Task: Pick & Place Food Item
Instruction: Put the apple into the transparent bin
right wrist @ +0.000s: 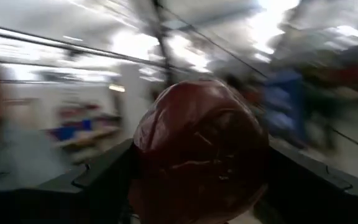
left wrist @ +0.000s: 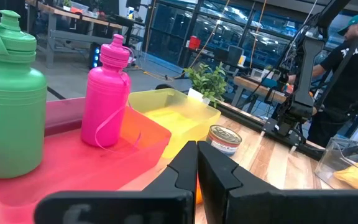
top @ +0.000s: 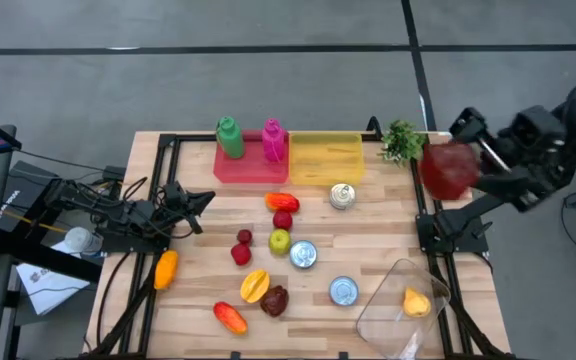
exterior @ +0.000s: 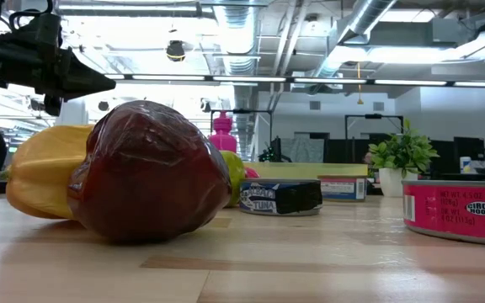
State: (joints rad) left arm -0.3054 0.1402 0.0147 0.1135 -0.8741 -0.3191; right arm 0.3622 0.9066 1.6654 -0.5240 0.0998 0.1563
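Note:
A dark red, glossy fruit (top: 447,168) hangs high over the table's right edge, and my right gripper (top: 465,160) is closed on it. In the right wrist view this fruit (right wrist: 199,149) fills the space between the two dark fingers. A clear tub (top: 401,298) lies at the near right with a yellow item (top: 416,301) in it. My left gripper (top: 204,199) stays shut and level at the table's left side, touching nothing. Its closed fingertips (left wrist: 197,163) point toward the pink tray (left wrist: 143,138). My right gripper pinches the red fruit by its two opposite sides (right wrist: 143,163) between its two fingers (right wrist: 98,180). The fingers come at it roughly level from the table's right side. The fruit is lifted clear, well above the table.
At the far edge stand a pink tray (top: 248,168) with a green bottle (top: 230,137) and a pink bottle (top: 273,140), a yellow tray (top: 325,158) and a small plant (top: 402,141). Fruit and cans (top: 302,254) lie scattered mid-table. A second dark red fruit (exterior: 148,172) lies near the front edge. A person (left wrist: 347,74) stands beyond the table.

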